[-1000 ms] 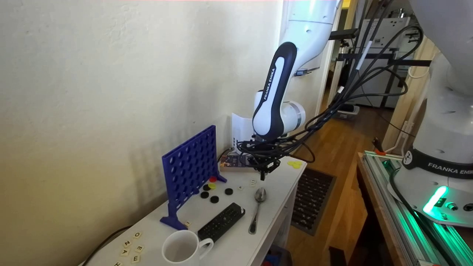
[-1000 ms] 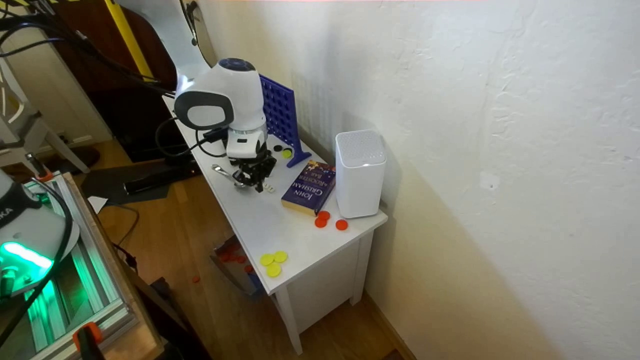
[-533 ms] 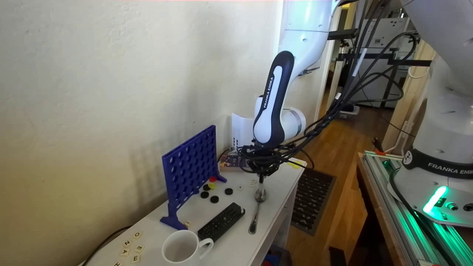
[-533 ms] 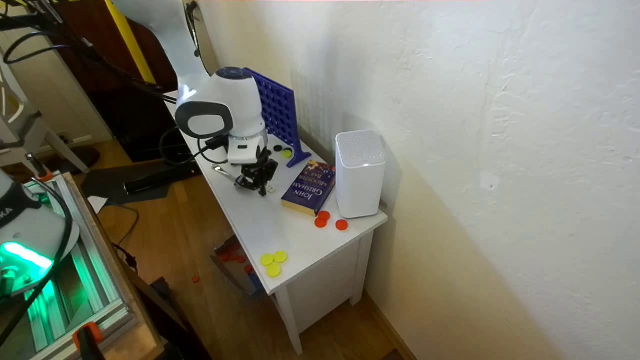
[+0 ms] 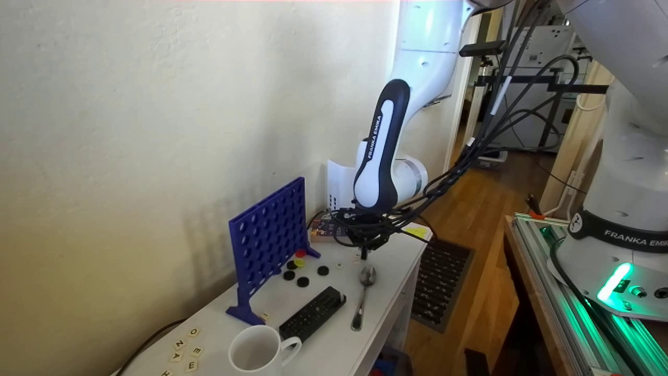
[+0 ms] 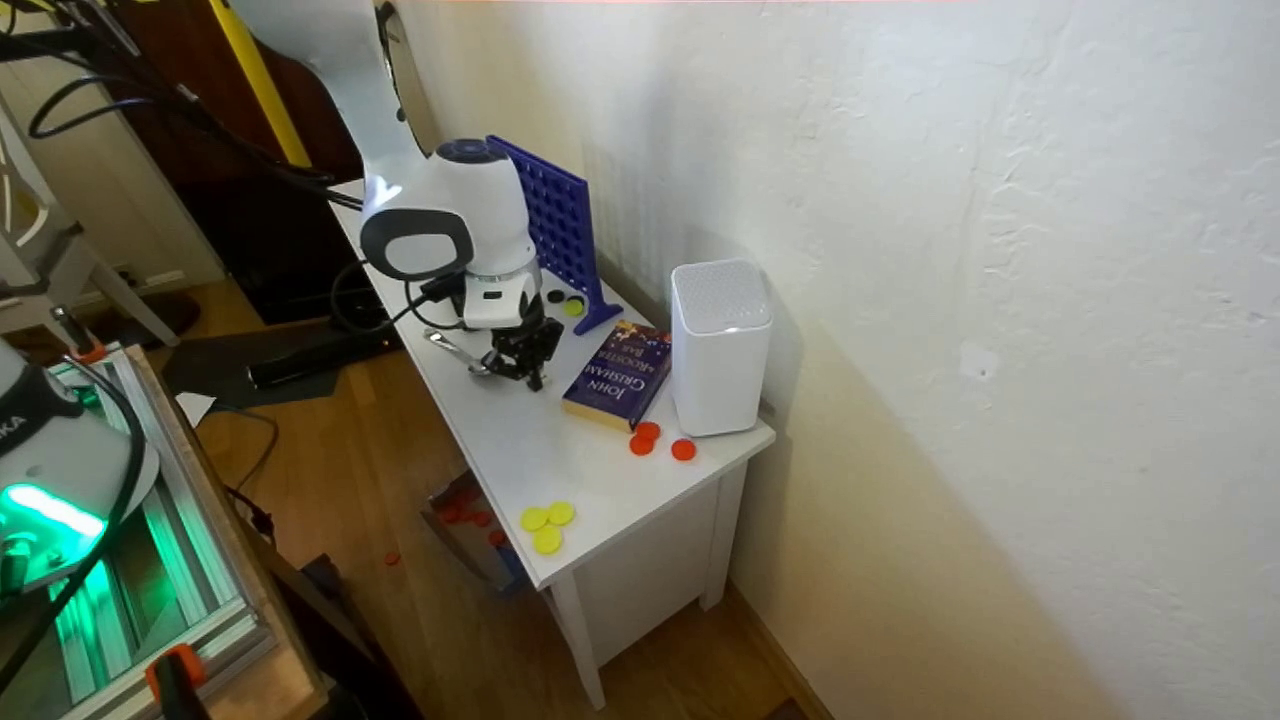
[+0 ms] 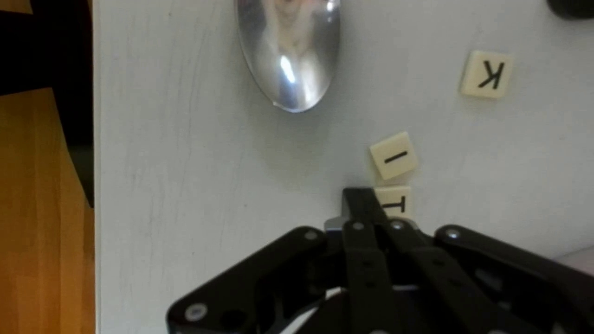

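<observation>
The arm (image 5: 383, 149) bends downward, its empty claw (image 7: 364, 204) fully closed near the T tile (image 7: 395, 201).

the white arm (image 5: 425, 65) has black cables (image 5: 455, 172) and claw (image 7: 365, 204).

I read FRANKA EMIKA along the arm (image 5: 379, 143) and, cropped, on its base (image 5: 608, 261). Near a tabletop (image 6: 560, 455) corner, the book (image 6: 620, 375) says JOHN GRISHAM, ROOSTER BAR. My wrist view shows a T tile (image 7: 394, 200), I tile (image 7: 395, 156) and K tile (image 7: 487, 74). Toward the wall edge lie an O tile (image 5: 194, 331), A tile (image 5: 176, 356), E tile (image 5: 196, 351).
</observation>
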Motion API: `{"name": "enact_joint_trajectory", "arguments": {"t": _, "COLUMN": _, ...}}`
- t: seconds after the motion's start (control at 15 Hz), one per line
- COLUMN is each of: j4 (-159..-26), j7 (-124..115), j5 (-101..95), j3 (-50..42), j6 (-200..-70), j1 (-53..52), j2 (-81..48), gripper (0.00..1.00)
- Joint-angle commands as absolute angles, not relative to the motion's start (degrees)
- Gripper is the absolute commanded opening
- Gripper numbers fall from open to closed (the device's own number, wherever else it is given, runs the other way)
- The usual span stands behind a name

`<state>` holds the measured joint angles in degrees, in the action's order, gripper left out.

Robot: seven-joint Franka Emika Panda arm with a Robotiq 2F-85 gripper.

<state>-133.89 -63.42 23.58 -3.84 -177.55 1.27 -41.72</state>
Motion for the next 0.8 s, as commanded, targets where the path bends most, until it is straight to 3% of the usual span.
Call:
{"name": "enact_joint_trajectory", "arguments": {"t": 0.0, "j4": -131.39, "j7": -64.96, "j5": 25.33, "j3": -5.11, "j6": -177.75, "j1": -1.14, "j2": -43.45, "gripper": 0.00}}
{"name": "enact_joint_trajectory", "arguments": {"t": 0.73, "j4": -128.25, "j7": -68.82, "j5": 24.83, "j3": -7.79, "j6": -175.89, "j1": -3.98, "j2": -44.94, "gripper": 0.00}}
